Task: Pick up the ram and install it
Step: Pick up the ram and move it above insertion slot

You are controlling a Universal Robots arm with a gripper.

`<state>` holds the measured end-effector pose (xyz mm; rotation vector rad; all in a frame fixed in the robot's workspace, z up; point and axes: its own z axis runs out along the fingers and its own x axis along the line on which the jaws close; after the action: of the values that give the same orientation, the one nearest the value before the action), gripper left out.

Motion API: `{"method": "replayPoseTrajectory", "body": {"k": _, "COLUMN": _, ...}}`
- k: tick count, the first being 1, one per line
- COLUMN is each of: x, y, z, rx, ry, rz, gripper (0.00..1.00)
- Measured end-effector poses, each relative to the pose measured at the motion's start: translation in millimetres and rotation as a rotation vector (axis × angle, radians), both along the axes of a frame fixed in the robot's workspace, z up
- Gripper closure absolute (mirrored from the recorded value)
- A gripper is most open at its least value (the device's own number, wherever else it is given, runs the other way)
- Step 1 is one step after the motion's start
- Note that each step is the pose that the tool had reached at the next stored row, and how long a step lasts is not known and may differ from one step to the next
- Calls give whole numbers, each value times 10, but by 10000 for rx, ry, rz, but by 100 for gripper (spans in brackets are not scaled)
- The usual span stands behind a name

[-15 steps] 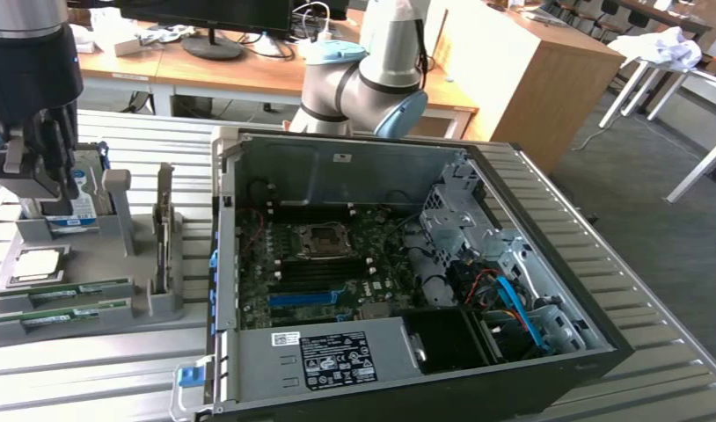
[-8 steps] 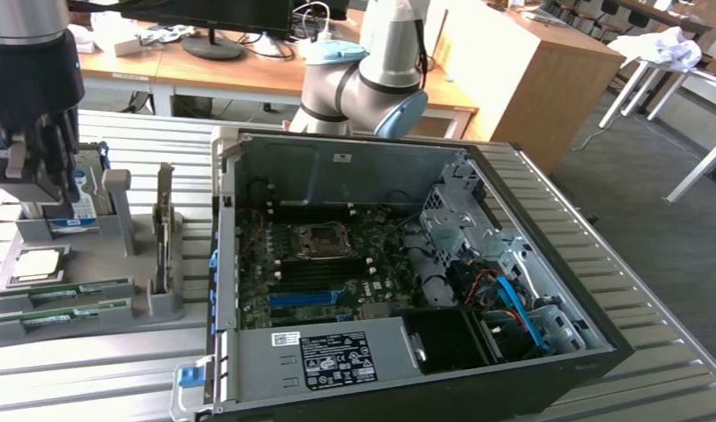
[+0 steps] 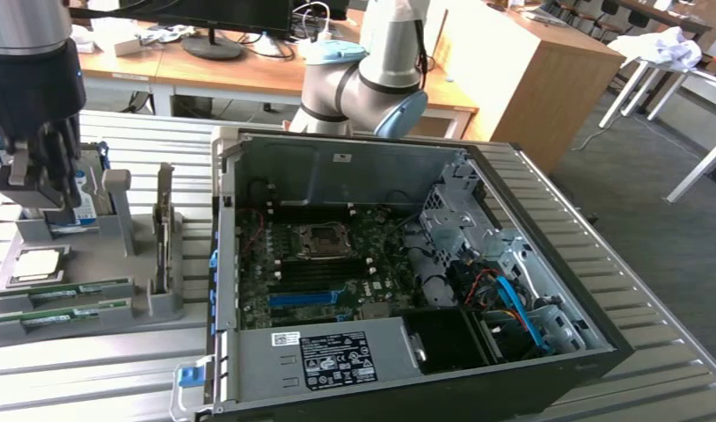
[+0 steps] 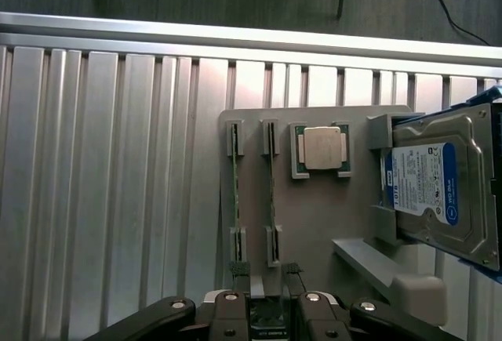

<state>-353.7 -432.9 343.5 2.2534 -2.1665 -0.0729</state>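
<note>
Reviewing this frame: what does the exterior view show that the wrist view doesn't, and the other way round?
Exterior: the open computer case, its motherboard, the arm and the desks behind.
Wrist: the hard drive with its blue-white label face-on, and the tray seen from straight above.
Both: the tray, two ram sticks in their slots, the processor, the hard drive, the slatted table, and the open gripper over the tray, holding nothing.

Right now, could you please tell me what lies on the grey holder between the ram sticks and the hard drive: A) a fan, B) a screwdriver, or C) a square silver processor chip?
C: the processor chip sits with the ram sticks on one side and the hard drive on the other.
</note>
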Motion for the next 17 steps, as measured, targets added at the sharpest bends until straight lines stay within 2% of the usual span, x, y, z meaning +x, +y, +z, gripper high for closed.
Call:
{"method": "replayPoseTrajectory", "body": {"k": 10, "x": 0, "y": -4, "z": -58, "rx": -1, "ry": 0, "rz": 0, "gripper": 70}}
{"method": "replayPoseTrajectory", "body": {"k": 17, "x": -4, "y": -26, "z": -89, "rx": 0, "ry": -1, "rz": 1, "gripper": 70}}
